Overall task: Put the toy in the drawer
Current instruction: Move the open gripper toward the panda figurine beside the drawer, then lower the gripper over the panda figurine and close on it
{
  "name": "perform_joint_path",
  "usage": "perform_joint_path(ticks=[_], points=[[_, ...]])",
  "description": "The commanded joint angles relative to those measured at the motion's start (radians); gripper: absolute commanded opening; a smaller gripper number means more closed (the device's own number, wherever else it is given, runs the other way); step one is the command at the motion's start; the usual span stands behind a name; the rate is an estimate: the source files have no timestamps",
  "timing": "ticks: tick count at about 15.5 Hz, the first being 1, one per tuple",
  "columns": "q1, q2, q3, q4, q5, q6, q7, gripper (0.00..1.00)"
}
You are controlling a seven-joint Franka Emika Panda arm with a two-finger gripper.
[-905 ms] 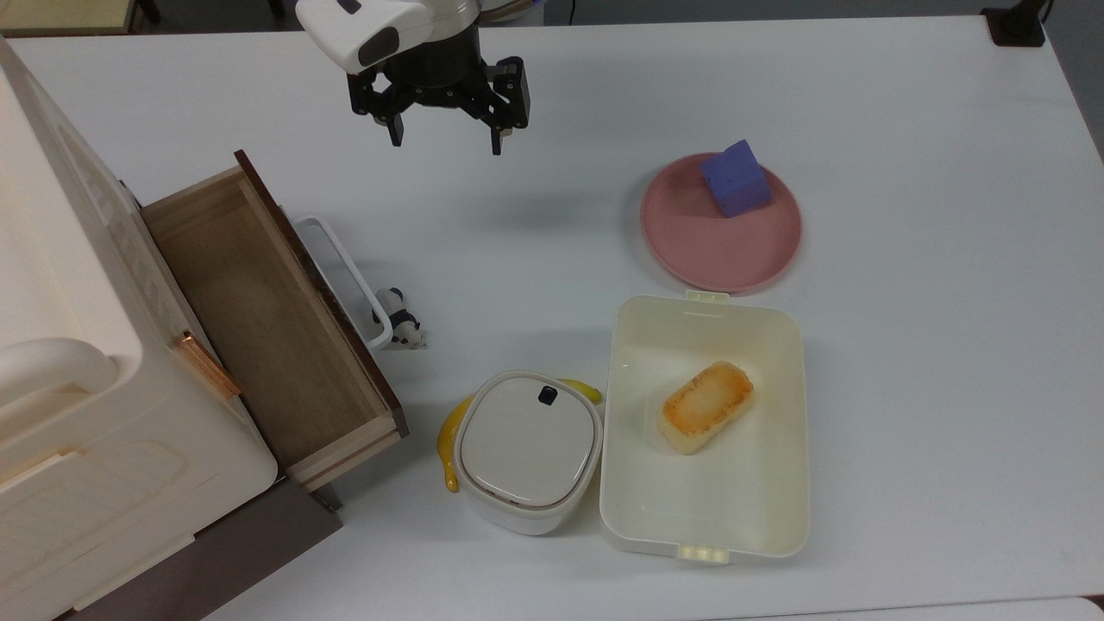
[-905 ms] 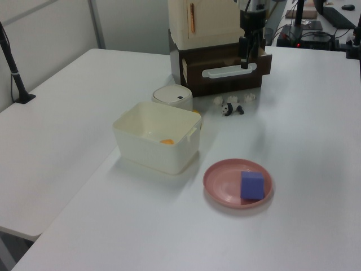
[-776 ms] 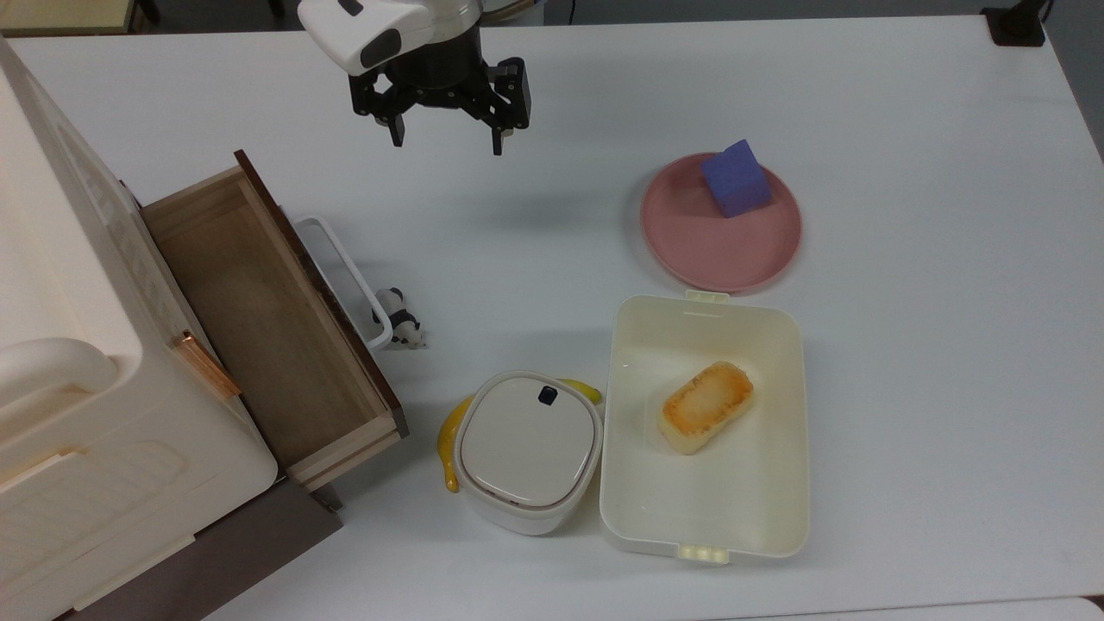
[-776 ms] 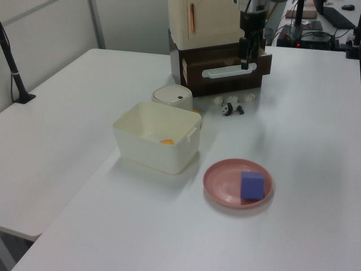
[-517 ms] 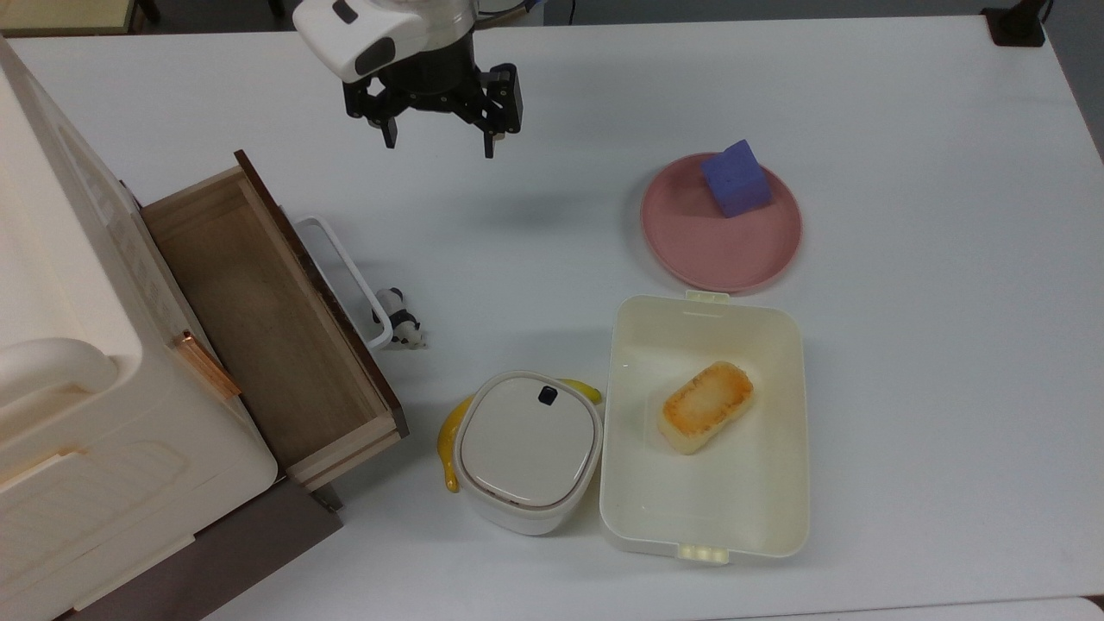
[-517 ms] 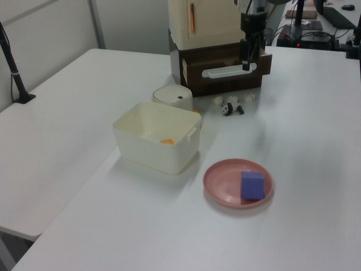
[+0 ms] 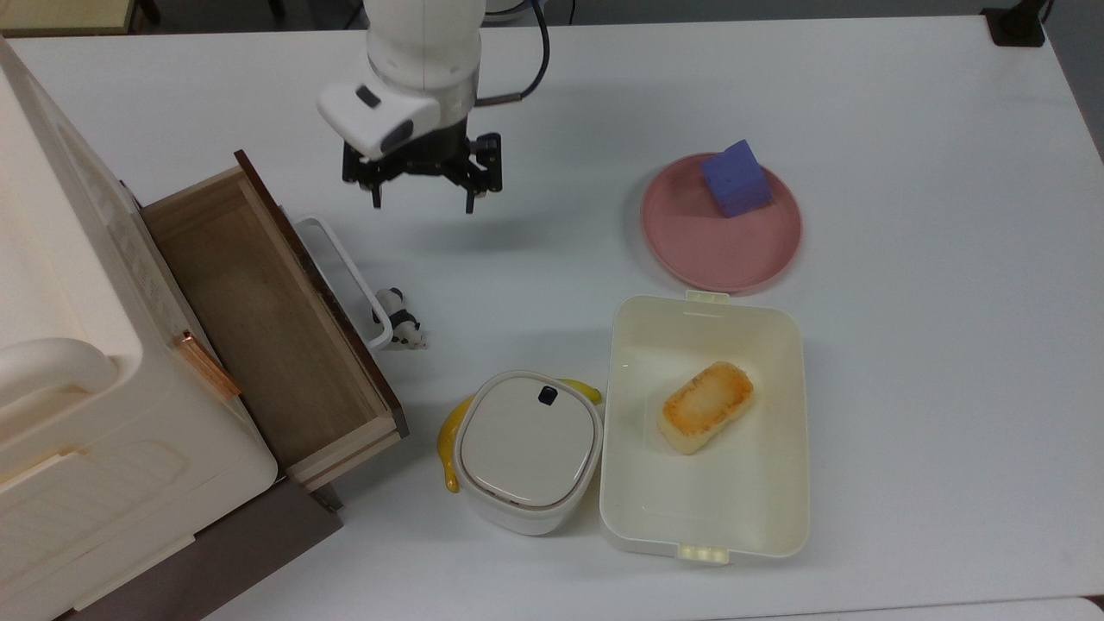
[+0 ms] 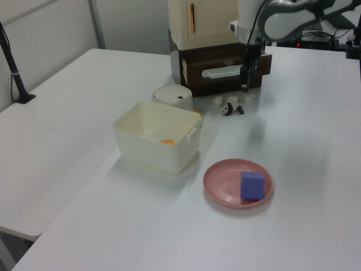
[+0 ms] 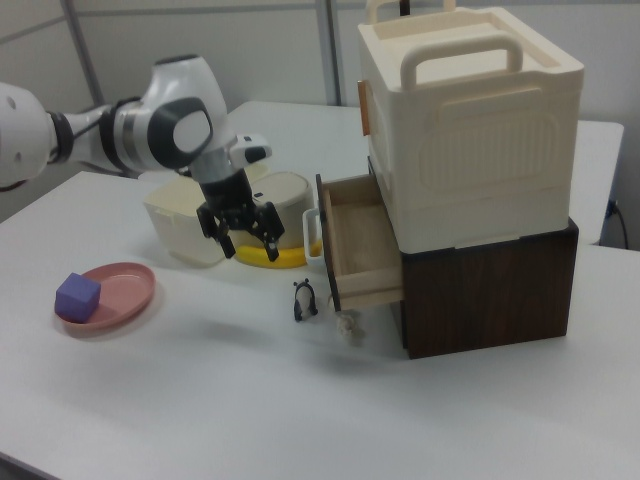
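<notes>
Gripper (image 7: 423,207) is empty with fingers spread wide, hanging above bare table (image 7: 906,345) and well short of the toy (image 7: 398,318). Toy stands on the table just beside the drawer's white handle (image 7: 338,267), touching or nearly touching it in the top view; I can't tell which. Drawer (image 7: 267,319) is pulled out and nothing is inside it, so the pick is not yet started. Main risk is clearance: the toy is tiny and sits hard against the handle loop, so a descent with one finger on the handle side could land on the loop or wedge between loop and toy, shoving the drawer or knocking the toy over. Finger axis in the top view runs roughly across the picture, which puts one finger toward the handle; I'd guess a wrist turn is needed so the fingers straddle the toy along the drawer front instead. Second risk: small, rounded figurine means a slightly off-centre close will squirt it out sideways, likely under the handle or toward the lidded pot (image 7: 528,448) and banana (image 7: 448,444) near it. Third: lifting too low on the way over would clip the dark front panel (image 7: 285,233) or the handle. In the right view the toy (image 9: 304,298) sits by the drawer's (image 9: 362,245) front corner, so there is little room on that side. Plate (image 7: 720,241), cube (image 7: 735,178) and lunch box (image 7: 703,517) are well apart from the path, no concern there.
</notes>
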Motion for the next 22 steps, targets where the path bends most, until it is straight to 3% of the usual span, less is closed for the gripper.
perform_joint_path(ticks=[1,9,14,15,16,18,22], points=[[-0.004,-0.006,-0.008,-0.085,-0.040,0.103,-0.132,0.97],[-0.015,0.181,-0.011,-0.072,-0.169,0.338,-0.137,0.80],[-0.015,0.201,-0.013,-0.060,-0.174,0.346,-0.139,0.39],[-0.014,0.205,-0.013,-0.060,-0.176,0.346,-0.139,0.38],[-0.014,0.205,-0.013,-0.060,-0.176,0.346,-0.137,0.41],[-0.012,0.200,-0.013,-0.057,-0.169,0.341,-0.125,0.66],[0.005,0.182,0.004,-0.059,-0.160,0.309,0.011,1.00]])
